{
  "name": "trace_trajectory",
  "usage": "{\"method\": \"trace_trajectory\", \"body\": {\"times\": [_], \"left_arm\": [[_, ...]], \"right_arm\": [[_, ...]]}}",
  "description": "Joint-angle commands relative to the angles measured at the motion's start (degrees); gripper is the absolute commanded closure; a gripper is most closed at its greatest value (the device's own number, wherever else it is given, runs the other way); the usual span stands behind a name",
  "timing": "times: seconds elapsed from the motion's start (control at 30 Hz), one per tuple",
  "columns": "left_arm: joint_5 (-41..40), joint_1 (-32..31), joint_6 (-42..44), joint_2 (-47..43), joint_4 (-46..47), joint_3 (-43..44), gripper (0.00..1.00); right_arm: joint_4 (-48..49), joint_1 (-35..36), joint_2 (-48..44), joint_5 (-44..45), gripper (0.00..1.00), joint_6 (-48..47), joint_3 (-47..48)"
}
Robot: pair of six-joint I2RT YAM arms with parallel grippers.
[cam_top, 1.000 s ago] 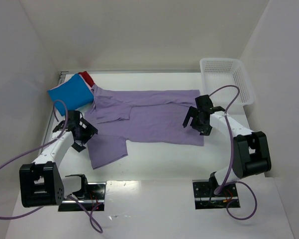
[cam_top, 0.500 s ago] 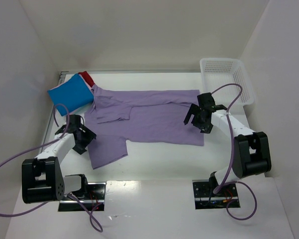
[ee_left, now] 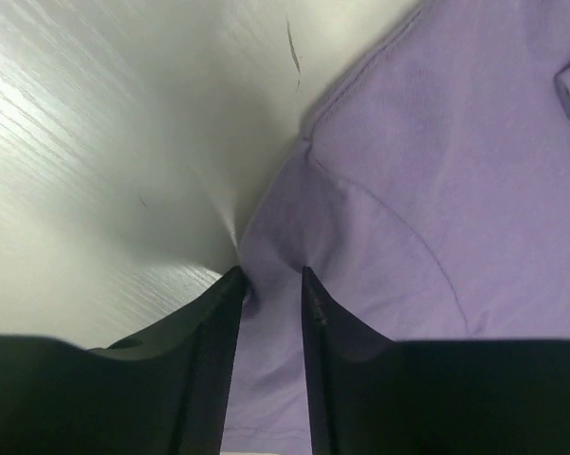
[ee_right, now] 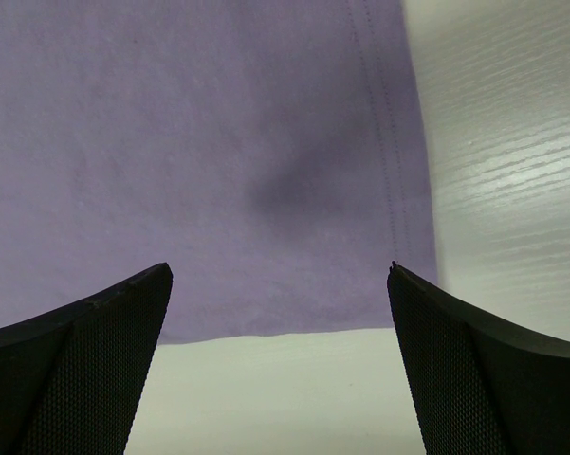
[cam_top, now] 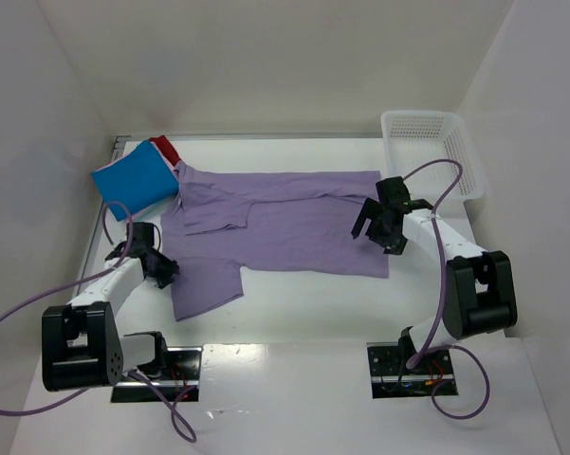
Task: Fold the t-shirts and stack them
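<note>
A large, plain, soft lavender-purple t-shirt (cam_top: pixel 294 227) is spread flat across the middle of the white desk (cam_top: pixel 294 303), with one short sleeve pointing toward the near left. At the outer edge of that sleeve the left tool (cam_top: pixel 161 268) is set low on the desk. In the left wrist view its fingers are drawn nearly together, and a raised pinch of the lavender-purple t-shirt (ee_left: pixel 427 171) lies between them. The right tool (cam_top: pixel 379 232) is held over the near right corner of the shirt, spread wide and with nothing in it. A bright blue folded square t-shirt (cam_top: pixel 133 177) is seen at the far left, with a red folded t-shirt (cam_top: pixel 164 147) just behind it. A white plastic mesh basket (cam_top: pixel 417 114) stands at the far right corner.
</note>
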Motion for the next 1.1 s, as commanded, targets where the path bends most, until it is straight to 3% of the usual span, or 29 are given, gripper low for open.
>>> {"method": "trace_trajectory", "body": {"times": [0.0, 0.07, 0.2, 0.37, 0.87, 1.07], "left_arm": [[1.11, 0.14, -0.23, -1.99, -2.04, -1.05, 0.62], [1.98, 0.14, -0.23, -2.6, -2.57, -0.53, 0.48], [2.51, 0.14, -0.94, -4.62, -5.47, 0.0, 0.36], [0.85, 0.14, -5.15, -5.85, -6.7, -1.32, 0.32], [-3.11, 2.34, -9.2, -4.8, -6.7, -2.55, 0.52], [-2.58, 2.34, -7.53, -2.44, -5.56, -2.55, 0.7]], "right_arm": [[-2.16, -0.44, -1.34, 2.29, 0.0, 1.39, 2.34], [-2.17, -0.97, -1.34, 2.29, 0.0, 1.4, 1.82], [-2.7, -1.59, -2.49, 2.29, 0.0, 1.92, 1.29], [-3.22, -2.29, -3.01, 2.29, 0.0, 2.45, 0.76], [-4.28, -2.29, -5.21, 2.29, 0.0, 2.98, 0.23], [-4.28, -2.91, -4.68, 2.29, 0.0, 2.98, 0.23]]}}
